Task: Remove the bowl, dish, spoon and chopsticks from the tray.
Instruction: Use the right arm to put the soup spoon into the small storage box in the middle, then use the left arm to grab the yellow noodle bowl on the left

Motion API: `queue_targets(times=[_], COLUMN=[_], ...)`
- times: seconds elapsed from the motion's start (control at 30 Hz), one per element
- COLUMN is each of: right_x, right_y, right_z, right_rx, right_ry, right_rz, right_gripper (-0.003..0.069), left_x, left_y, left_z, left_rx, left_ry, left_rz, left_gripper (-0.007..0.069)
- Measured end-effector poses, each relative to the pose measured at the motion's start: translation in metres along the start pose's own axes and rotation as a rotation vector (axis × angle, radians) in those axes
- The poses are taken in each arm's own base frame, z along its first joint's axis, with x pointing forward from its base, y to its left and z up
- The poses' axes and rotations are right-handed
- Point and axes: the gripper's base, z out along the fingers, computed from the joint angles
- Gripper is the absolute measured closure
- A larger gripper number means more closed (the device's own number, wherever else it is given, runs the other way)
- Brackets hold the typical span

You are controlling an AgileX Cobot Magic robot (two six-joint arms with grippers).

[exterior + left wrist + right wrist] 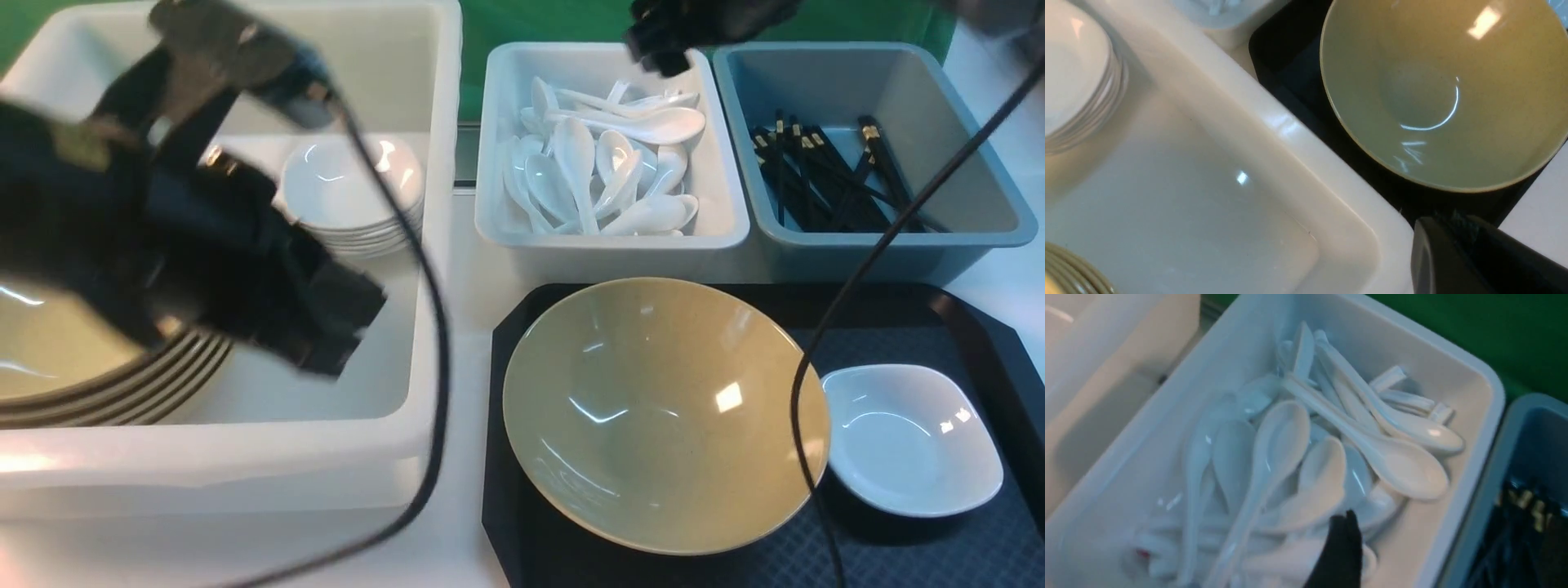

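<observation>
Two pieces on the tray: the bowl on the left and the dish just beside it on the right.
Spoon: many white spoons lie in the white tub behind the tray (which one is the task's, I cannot tell).
Chopsticks: in the grey-blue bin, right of that tub.
Left pincer: closed, holding nothing, over the big white box near the bowl.
Right pincer: above the spoon tub; fully open.

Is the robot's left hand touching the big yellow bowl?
Apart. The front view shows the left gripper over the white tub, whose wall lies between it and the bowl.
</observation>
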Motion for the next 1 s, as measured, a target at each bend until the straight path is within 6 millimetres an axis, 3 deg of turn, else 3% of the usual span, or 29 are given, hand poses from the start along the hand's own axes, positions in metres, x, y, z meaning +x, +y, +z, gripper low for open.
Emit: queue_targets(times=[0.13, 0.23, 0.27, 0.37, 0.5, 0.63, 0.77, 0.87, 0.93, 1.0], right_x=[0.011, 0.026, 0.027, 0.057, 0.096, 0.139, 0.169, 0.179, 0.183, 0.183], right_y=[-0.010, -0.011, -0.011, -0.009, -0.007, -0.003, 0.001, 0.002, 0.002, 0.001], right_z=[-0.062, -0.096, -0.098, -0.137, -0.165, -0.179, -0.188, -0.192, -0.197, -0.199], right_rx=[-0.005, -0.034, -0.037, -0.081, -0.096, -0.109, -0.113, -0.110, -0.106, -0.102], right_ry=[0.131, 0.144, 0.144, 0.155, 0.184, 0.199, 0.162, 0.138, 0.099, 0.071], right_rz=[-0.085, -0.095, -0.096, -0.084, -0.084, -0.074, -0.070, -0.069, -0.065, -0.064], right_gripper=[0.0140, 0.0220, 0.0225, 0.0325, 0.0404, 0.0454, 0.0459, 0.0459, 0.0459, 0.0456], left_x=[-0.040, -0.059, -0.063, -0.079, -0.089, -0.089, -0.080, -0.074, -0.068, -0.063], left_y=[-0.005, -0.016, -0.018, -0.025, -0.018, 0.002, 0.022, 0.026, 0.027, 0.026], left_z=[0.037, 0.071, 0.074, 0.114, 0.148, 0.180, 0.212, 0.226, 0.240, 0.250], left_rx=[0.018, 0.013, 0.007, -0.033, -0.068, -0.088, -0.106, -0.106, -0.099, -0.081], left_ry=[0.104, 0.185, 0.187, 0.261, 0.327, 0.396, 0.441, 0.470, 0.496, 0.516], left_rz=[0.125, 0.206, 0.214, 0.219, 0.137, 0.066, 0.020, 0.014, 0.010, -0.004], left_gripper=[0.0580, 0.0514, 0.0501, 0.0359, 0.0181, 0.0080, 0.0065, 0.0069, 0.0095, 0.0167])
